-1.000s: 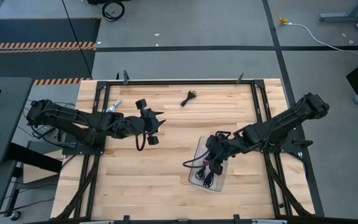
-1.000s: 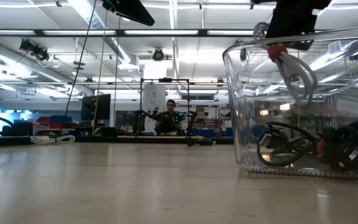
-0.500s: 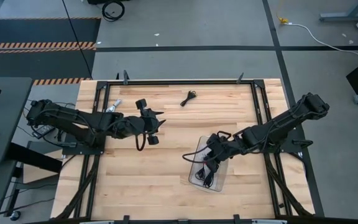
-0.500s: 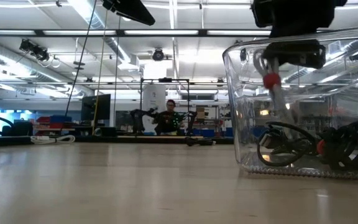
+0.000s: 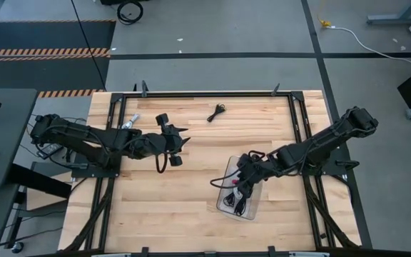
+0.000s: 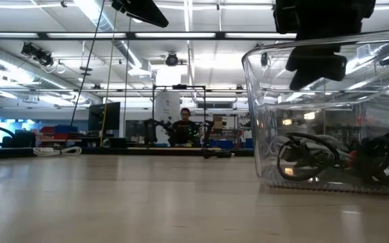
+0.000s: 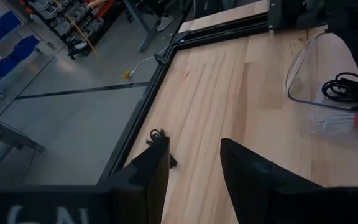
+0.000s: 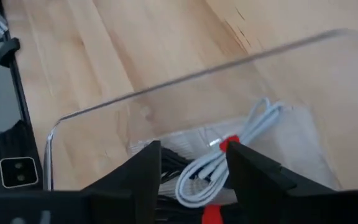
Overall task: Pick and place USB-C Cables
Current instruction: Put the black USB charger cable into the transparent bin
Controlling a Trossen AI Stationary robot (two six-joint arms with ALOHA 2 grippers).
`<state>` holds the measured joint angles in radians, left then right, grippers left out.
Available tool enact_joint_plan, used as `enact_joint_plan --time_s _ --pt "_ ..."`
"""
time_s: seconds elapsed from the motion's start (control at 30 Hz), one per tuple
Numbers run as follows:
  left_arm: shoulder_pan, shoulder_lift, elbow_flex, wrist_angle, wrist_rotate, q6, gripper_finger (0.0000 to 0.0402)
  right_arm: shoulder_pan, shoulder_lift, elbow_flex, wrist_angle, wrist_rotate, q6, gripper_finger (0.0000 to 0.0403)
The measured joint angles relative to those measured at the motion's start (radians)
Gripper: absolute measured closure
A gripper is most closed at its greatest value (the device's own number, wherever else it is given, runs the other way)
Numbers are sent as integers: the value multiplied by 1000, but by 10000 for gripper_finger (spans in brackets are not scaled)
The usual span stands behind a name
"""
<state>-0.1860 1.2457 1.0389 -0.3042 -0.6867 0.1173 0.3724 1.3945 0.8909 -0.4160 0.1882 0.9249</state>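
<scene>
A clear plastic bin (image 5: 223, 208) stands on the wooden table, right of centre. Black coiled USB-C cables (image 6: 309, 156) lie on its floor. A white cable with a red band (image 8: 241, 134) lies in there with them. My right gripper (image 8: 191, 177) hangs open over the bin's mouth (image 5: 242, 184), above that white cable and apart from it. One more black cable (image 5: 216, 112) rests on the table near the far edge. My left gripper (image 5: 171, 145) hovers open and empty over the table's left half, its fingers (image 7: 151, 168) pointing toward that far cable (image 7: 158, 135).
Black metal rails (image 5: 300, 121) frame the table on all sides. A coiled white cable (image 5: 130, 123) lies by the left arm. Bare wood stretches between the two arms and along the near edge. A person (image 6: 184, 128) sits far back in the room.
My right gripper has sunk toward the bin and opened, letting go of the white cable with the red band. The cable hung from the fingers a second ago; now it has fallen onto the bin's floor among the black coils.
</scene>
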Motion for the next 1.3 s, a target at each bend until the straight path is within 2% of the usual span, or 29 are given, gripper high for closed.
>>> enact_joint_plan --time_s 0.1,0.33,0.47,0.6,0.7,0.8,0.93,1.07,1.17,1.3 --pt "0 0 0 0 0 8 251 -24 0 2 37 -32 -27 215" --pt "5 0 0 0 1 27 251 -70 0 96 44 -206 -95 225" --pt "37 21 0 1 11 25 254 -87 -1 174 35 -228 -202 227" --pt "77 55 0 -24 11 19 257 -114 -1 251 -38 -152 -398 230" --pt "108 74 -1 -81 -4 22 257 -136 -2 282 -99 -17 -539 232" --pt "138 74 -1 -176 -65 -19 258 -153 -2 286 -153 102 -586 232" --pt "177 74 -1 -280 -119 -88 258 -178 -1 286 -226 126 -595 232" --pt "208 74 -1 -335 -124 -137 258 -218 -1 286 -233 146 -648 232" --pt "226 70 -32 -307 -126 -144 258 -266 6 286 -204 179 -713 232" --pt "270 59 -125 -200 -126 -89 259 -349 28 286 -179 164 -818 232"
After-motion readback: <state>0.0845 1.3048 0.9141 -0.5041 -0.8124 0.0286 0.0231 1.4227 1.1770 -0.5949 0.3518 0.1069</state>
